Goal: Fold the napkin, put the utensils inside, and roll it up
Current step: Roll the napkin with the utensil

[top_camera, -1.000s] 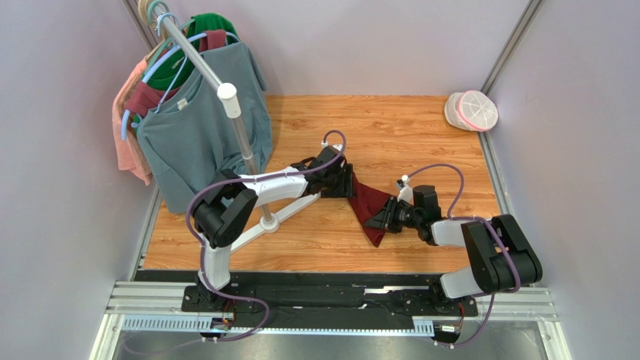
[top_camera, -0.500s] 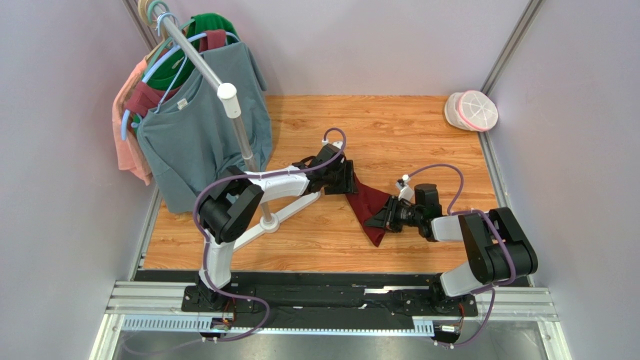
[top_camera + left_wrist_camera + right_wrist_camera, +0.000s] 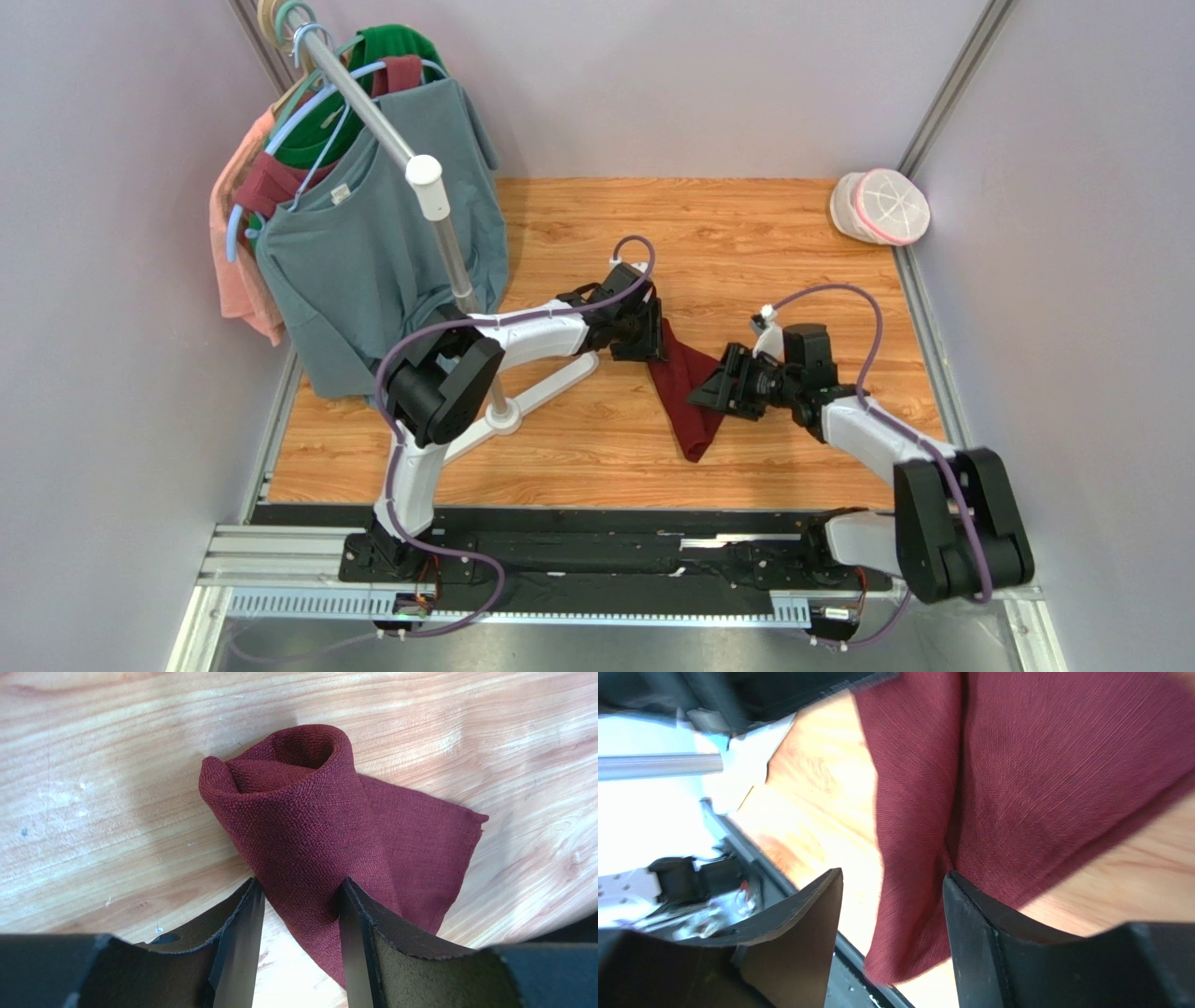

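Both arms stretched forward, wrists low; left gripper (image 3: pixel 300 890) jaws pinch napkin (image 3: pixel 302 805), right gripper (image 3: pixel 892 876) jaws apart.

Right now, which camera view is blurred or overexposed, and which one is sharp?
Left wrist view: sharp, the weave of the napkin is clear, with mild glare on the table. Right wrist view: soft and smeared, its left part burnt out to white. Top external view: evenly lit and sharp, with only soft shadows.
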Controlling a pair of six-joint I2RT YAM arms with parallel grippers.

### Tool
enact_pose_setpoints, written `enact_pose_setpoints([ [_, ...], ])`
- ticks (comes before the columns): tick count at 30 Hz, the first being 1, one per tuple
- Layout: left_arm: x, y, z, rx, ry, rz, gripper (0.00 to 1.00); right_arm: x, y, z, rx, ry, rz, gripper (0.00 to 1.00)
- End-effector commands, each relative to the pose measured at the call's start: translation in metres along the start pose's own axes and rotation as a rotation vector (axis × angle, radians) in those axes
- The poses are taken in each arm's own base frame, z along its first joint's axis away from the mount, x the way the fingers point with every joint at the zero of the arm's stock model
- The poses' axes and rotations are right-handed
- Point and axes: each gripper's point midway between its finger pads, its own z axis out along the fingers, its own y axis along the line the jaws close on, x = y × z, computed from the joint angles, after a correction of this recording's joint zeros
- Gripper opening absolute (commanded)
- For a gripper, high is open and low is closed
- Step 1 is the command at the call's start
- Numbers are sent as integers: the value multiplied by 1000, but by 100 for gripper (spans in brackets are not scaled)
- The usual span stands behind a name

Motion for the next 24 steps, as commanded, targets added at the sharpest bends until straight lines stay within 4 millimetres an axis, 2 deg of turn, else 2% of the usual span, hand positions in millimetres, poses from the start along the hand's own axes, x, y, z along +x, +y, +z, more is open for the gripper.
enact_pose_setpoints([
  [1,0,4,3,-17,31,48,49,-26,10,-26,164,-72,-190,59],
  [3,0,1,3,-6,39,48,48,-33,26,-32,182,-88,-251,60],
  [5,1,3,5,-11,43,47,48,-31,39,-27,211,-77,-330,60],
  [7,3,3,7,-11,49,47,48,-24,44,-18,271,-67,-401,60],
  [11,4,2,8,-5,60,46,48,-20,41,1,396,-66,-489,60],
  [12,4,1,8,-2,60,47,48,-27,34,4,462,-92,-502,60],
  [14,3,1,8,-2,60,47,48,-25,35,10,509,-100,-555,60],
  [15,4,2,8,-4,62,49,48,-29,28,11,571,-117,-578,60],
  [16,3,1,8,-3,61,49,48,-28,34,15,570,-122,-606,60],
  [22,3,1,8,-6,62,48,49,-17,39,34,597,-116,-710,59],
  [24,3,1,7,-4,62,49,49,-19,39,34,637,-139,-749,58],
])
